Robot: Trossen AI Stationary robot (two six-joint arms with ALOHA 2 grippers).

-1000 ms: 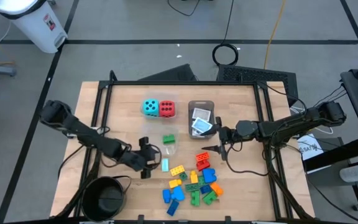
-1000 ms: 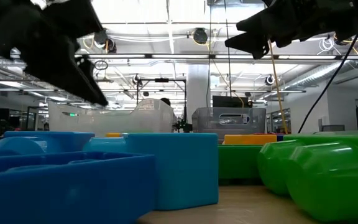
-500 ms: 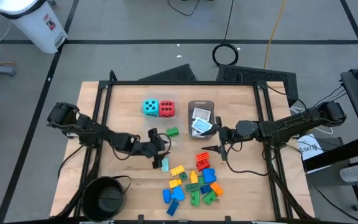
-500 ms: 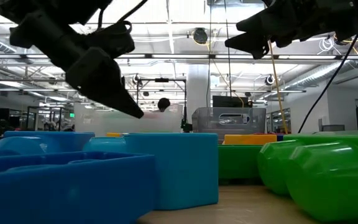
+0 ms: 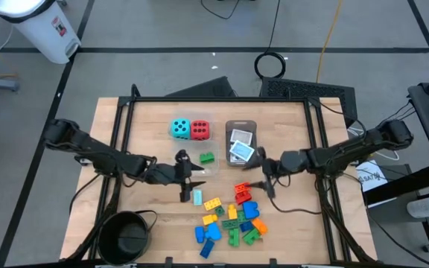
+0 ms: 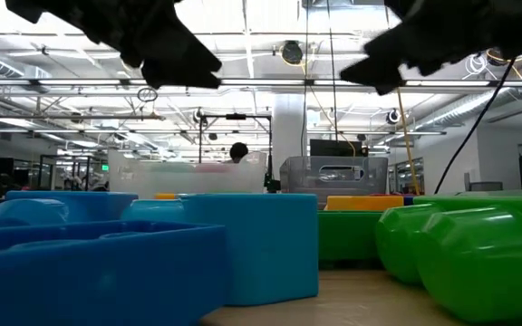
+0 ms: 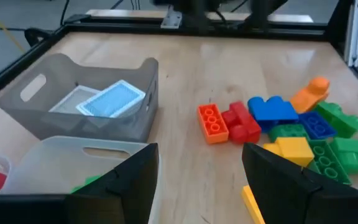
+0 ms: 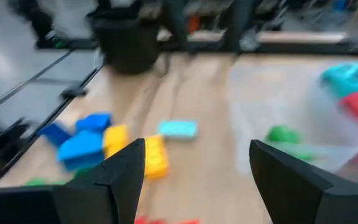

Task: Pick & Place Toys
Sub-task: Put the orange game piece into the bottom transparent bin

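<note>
- Toys lie across the wooden bench [image 5: 147, 119]: a teal die [image 5: 179, 129] and a red die [image 5: 199, 130] touch side by side in a clear tub toward the far edge
- Small bricks [image 5: 232, 217] in blue, yellow, green, orange and red sit in a loose heap near the front of the bench, right of centre
- One green brick [image 5: 207, 158] rests apart from the heap, inside a second clear tub [image 7: 73, 155] just in front of the dice
- A pale teal brick [image 5: 197, 196] lies alone on the wood between that tub and the heap
- White printed cards [image 5: 240, 146] lie in the grey tray [image 5: 242, 124], right of the dice
- The left gripper [image 5: 188, 179] hangs over the middle of the bench, just beside the lone teal brick; in its wrist view its fingers [image 7: 132, 177] stand apart with nothing between them
- The right gripper [image 5: 258, 177] hovers just in front of the grey tray, above the far edge of the heap, its fingers [image 8: 126, 171] spread and empty
- A round black bowl [image 5: 127, 234] stands at the front left corner
</note>
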